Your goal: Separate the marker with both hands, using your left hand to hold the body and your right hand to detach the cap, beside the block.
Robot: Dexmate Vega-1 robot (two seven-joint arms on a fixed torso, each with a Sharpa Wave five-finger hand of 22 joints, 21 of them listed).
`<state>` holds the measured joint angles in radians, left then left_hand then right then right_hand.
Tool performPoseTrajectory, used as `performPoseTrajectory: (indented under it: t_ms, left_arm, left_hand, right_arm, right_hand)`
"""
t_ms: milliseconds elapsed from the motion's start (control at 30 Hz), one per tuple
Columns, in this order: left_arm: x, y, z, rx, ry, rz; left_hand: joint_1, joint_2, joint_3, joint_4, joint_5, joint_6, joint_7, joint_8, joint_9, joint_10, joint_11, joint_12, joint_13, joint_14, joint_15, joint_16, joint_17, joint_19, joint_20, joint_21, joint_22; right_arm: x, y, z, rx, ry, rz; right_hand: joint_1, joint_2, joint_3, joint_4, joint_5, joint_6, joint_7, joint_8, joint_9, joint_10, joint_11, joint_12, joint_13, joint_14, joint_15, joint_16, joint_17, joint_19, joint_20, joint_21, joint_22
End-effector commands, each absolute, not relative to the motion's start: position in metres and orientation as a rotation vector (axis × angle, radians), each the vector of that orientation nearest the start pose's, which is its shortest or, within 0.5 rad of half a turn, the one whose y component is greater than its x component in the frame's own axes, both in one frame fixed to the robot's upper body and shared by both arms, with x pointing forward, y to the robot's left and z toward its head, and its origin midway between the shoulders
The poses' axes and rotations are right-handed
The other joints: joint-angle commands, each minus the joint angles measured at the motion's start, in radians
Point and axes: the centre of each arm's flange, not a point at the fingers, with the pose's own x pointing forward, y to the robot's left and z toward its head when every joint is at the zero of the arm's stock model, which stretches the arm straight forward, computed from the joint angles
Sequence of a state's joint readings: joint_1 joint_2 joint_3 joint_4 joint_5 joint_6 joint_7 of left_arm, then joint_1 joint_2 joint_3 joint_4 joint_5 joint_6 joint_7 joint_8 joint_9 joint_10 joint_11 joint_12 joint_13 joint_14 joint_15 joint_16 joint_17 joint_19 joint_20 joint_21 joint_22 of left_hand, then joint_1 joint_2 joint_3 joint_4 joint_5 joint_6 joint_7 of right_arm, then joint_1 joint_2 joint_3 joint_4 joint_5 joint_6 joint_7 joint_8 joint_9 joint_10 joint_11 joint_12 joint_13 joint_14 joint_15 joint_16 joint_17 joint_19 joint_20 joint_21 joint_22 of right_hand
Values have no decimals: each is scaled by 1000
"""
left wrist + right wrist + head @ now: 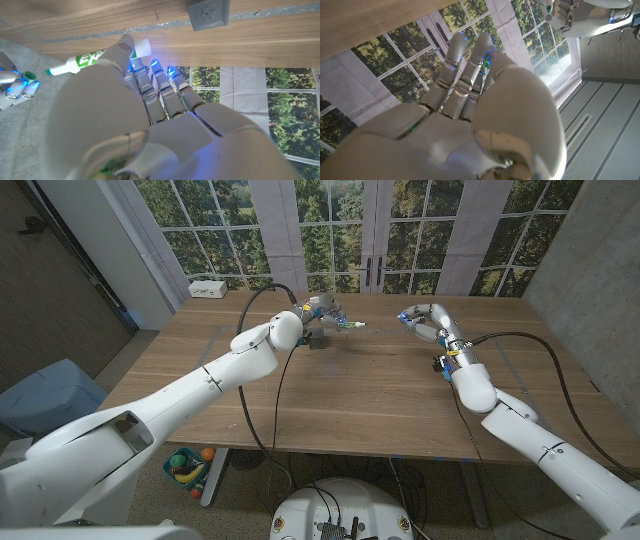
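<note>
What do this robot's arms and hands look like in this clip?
Both arms are glossy white, rounded shells with black cables trailing over the table. The left hand and right hand are light grey, with segmented fingers and blue lights glowing near the fingertips.

The one bit of lettering I can make out is on the marker (pixel 95 57) pinched in the left hand (pixel 125 115): green letters "EX" on the white barrel, just past the thumb (the rest of the word runs under the finger and can't be read). Nothing else legible stands anywhere, as far as I can tell.
</note>
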<state>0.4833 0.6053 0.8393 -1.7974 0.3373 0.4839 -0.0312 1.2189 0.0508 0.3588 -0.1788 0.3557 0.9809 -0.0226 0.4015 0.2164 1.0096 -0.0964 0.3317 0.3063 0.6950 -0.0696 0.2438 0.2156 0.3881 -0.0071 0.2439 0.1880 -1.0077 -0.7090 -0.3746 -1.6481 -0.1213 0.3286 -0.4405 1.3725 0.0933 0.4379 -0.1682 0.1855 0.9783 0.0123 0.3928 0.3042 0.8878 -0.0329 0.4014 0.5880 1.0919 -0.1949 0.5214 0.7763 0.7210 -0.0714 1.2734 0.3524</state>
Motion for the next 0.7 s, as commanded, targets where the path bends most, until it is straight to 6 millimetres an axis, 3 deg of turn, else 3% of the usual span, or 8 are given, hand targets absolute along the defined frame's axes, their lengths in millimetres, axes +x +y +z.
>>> performPoseTrajectory:
  t_ms: [33, 700]
  left_arm:
    - [591, 103, 71, 1284, -598, -83]
    - [587, 120, 37, 1290, -493, -75]
  left_hand:
    - [18, 31, 0, 5, 6, 8, 0, 7, 5, 146, -106, 4, 139, 5, -167, -2, 2, -2, 3, -2, 4]
    - [18, 33, -3, 5, 7, 7, 0, 6, 5, 145, -105, -2, 140, 4, -168, -2, 4, -2, 2, -2, 4]
  right_arm:
    - [562, -274, -14, -742, -799, 1]
    - [556, -272, -23, -919, -632, 22]
  right_hand:
    - [7, -5, 6, 1, 5, -2, 5, 0, 3, 34, -22, -1, 24, 5, -35, -4, 4, 1, -140, 11, -2]
    - [4, -6, 11, 2, 9, -3, 8, -3, 1, 33, -17, -10, 30, 1, -33, -12, 7, -4, -139, 21, -19]
